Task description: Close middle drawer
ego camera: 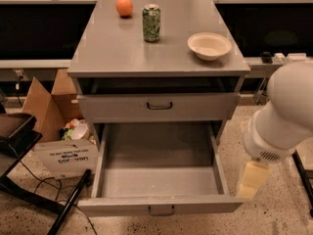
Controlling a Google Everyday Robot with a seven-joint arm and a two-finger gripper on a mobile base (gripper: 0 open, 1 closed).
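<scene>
The middle drawer point(159, 180) is a wide grey shallow tray pulled far out of the grey cabinet point(112, 48). Its low front panel has a small dark handle point(161, 210) and sits near the bottom of the view. The tray looks empty. My gripper point(250, 182) is a cream-coloured piece hanging below the white arm point(288, 111). It is just right of the drawer's front right corner, beside it and outside the tray. Above the open drawer, a grey drawer with a taller front point(159, 106) is slightly out.
On the cabinet top stand an orange point(124, 6), a green can point(151, 22) and a white bowl point(209, 45). A cardboard box point(54, 131) and a black stand point(19, 146) with cables are on the floor at left. Speckled floor lies to the right.
</scene>
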